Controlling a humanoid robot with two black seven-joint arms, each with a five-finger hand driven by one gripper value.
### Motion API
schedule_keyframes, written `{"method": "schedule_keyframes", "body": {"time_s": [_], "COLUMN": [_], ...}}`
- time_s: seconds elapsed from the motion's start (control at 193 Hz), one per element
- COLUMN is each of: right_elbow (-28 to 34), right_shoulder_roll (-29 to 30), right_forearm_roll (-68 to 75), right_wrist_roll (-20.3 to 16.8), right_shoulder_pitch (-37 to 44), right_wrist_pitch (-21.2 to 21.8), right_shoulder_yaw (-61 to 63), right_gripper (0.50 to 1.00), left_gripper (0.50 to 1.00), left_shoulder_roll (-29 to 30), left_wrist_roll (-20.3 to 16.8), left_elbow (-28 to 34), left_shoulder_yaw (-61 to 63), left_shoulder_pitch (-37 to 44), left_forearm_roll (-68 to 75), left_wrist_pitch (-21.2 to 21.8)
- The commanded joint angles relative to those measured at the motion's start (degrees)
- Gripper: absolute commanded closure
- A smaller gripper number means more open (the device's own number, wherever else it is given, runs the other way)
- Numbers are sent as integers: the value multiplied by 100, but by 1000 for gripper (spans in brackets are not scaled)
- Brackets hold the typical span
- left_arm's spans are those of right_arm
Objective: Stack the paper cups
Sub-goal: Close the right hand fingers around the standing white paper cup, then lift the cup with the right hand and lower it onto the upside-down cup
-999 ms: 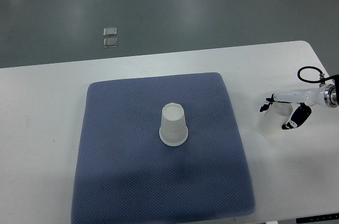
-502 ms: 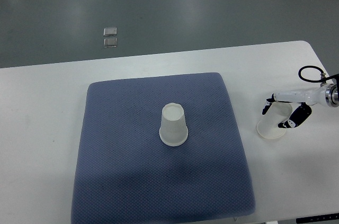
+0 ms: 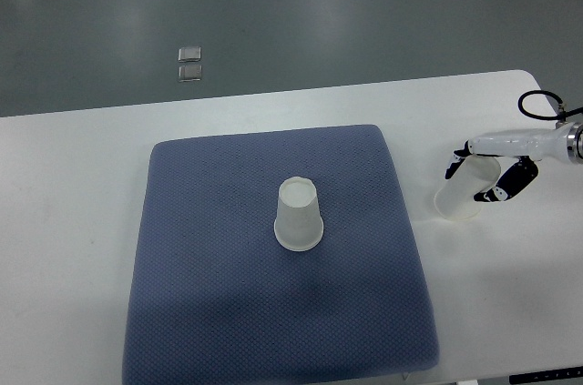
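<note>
Paper cups are two here. One paper cup [image 3: 299, 216] stands upside down near the middle of the blue mat [image 3: 209, 267], with its wide rim on the cloth. The second paper cup [image 3: 466, 192] is to the right of the mat, over the bare white table [image 3: 73, 221], and it is tilted, its open mouth turned down and to the left. The right hand [image 3: 483, 174] holds this second cup: the arm enters from the right edge, the white thumb side lies over the top of the cup, and the dark fingertips [image 3: 503, 190] press on its left and right sides. A black cable [image 3: 533, 105] makes a loop above the wrist. The mat is a large square and covers the centre of the table. Beyond the far table edge is a grey floor [image 3: 364, 12], with two small clear squares [image 3: 189, 64] lying on it.
</note>
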Motion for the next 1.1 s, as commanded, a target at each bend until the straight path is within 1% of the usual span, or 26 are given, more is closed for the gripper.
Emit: {"method": "schedule_keyframes", "body": {"time_s": [0.0, 0.057, 0.269, 0.388, 0.435, 0.507, 0.574, 0.616, 0.693, 0.802, 1.097], "right_elbow": [27, 62, 546, 783, 792, 792, 783, 783, 783, 774, 765], "right_shoulder_roll": [-24, -15, 73, 161, 284, 521, 820, 917, 1180, 1400, 1629], "right_forearm_roll": [15, 15, 68, 349, 516, 683, 912, 991, 1096, 1096, 1096], "right_wrist_roll": [110, 119, 119, 110, 92, 66, 40, 13, -171, -356, -382], "right_shoulder_pitch": [156, 280, 930, 1299, 1475, 1660, 1818, 1835, 1844, 1827, 1800], "right_wrist_pitch": [118, 223, 628, 865, 1023, 1155, 1330, 1419, 1647, 1753, 1770], "right_shoulder_yaw": [5, 23, 31, 31, 31, 40, 189, 269, 497, 612, 612], "right_gripper": [1000, 1000, 1000, 1000, 1000, 1000, 981, 979, 975, 973, 971], "left_gripper": [500, 500, 500, 500, 500, 500, 500, 500, 500, 500, 500], "left_shoulder_roll": [0, 0, 0, 0, 0, 0, 0, 0, 0, 0, 0], "left_wrist_roll": [1, 1, 1, 1, 1, 1, 1, 1, 1, 1, 1], "left_elbow": [-1, -1, -1, -1, -1, -1, -1, -1, -1, -1, -1], "left_shoulder_yaw": [0, 0, 8, 0, 0, 0, 0, 0, 0, 0, 0], "left_shoulder_pitch": [0, 0, 0, 0, 0, 0, 0, 0, 0, 0, 0], "left_forearm_roll": [0, 0, 0, 0, 0, 0, 0, 0, 0, 0, 0], "left_wrist_pitch": [-5, 4, -5, -5, 4, 4, -5, -5, -5, -5, 4]}}
